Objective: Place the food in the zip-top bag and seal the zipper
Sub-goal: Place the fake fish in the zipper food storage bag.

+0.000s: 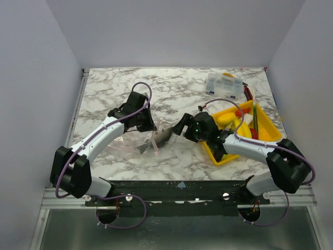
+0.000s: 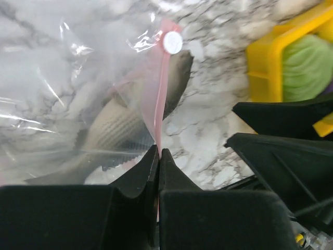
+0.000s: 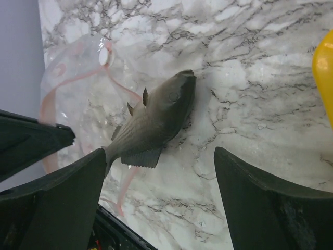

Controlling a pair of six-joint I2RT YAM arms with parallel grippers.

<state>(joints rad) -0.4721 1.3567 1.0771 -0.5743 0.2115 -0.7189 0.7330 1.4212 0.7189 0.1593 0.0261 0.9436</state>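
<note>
While toy fish (image 3: 156,117) lies half inside zip-top bag (image 2: 52,78), risk: mouth sags, fish slips out.
Left gripper (image 2: 158,152): jaws pinching zipper (image 2: 162,94).
Right gripper (image 3: 158,169): jaws wide, empty.

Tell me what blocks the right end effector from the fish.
Nothing visible. The right end effector is open above the fish, whose head lies bare on the table; only its rear lies in the zip-top bag.
</note>
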